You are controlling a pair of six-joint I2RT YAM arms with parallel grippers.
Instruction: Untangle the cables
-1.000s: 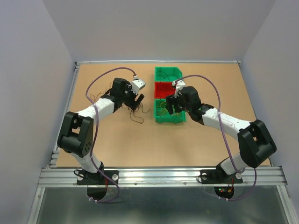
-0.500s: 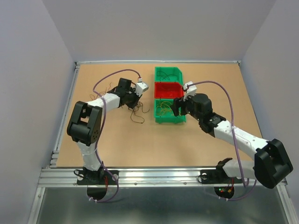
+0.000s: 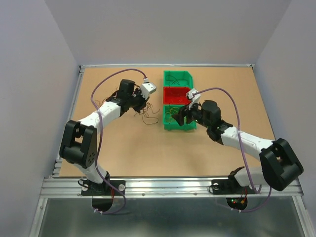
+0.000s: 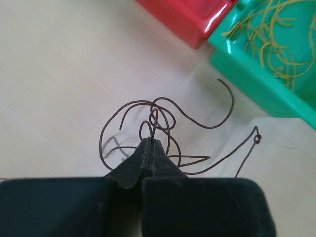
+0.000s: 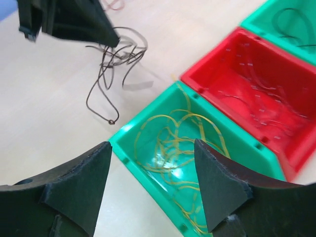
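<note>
Pinching the dark cables point(image 4: 163, 118), the left hand point(image 4: 149, 150) is clenched, seemingly to lift strands from the clump at 9 o'clock of the near green bin point(image 3: 180, 127). Right hand point(image 5: 152, 153) hangs released over that bin, probably waiting to sort.

Cables part hidden, bins cropped

In the left wrist view the dark brown cables point(image 4: 154, 116) vanish behind the pressed-together tips of the left gripper point(image 4: 149, 148). The red bin point(image 4: 185, 17) and near green bin point(image 4: 247, 69) run off the top and right edges. In the right wrist view the reddish strands point(image 5: 261, 98) blur, and the corner crops the far green bin point(image 5: 274, 39).
</note>
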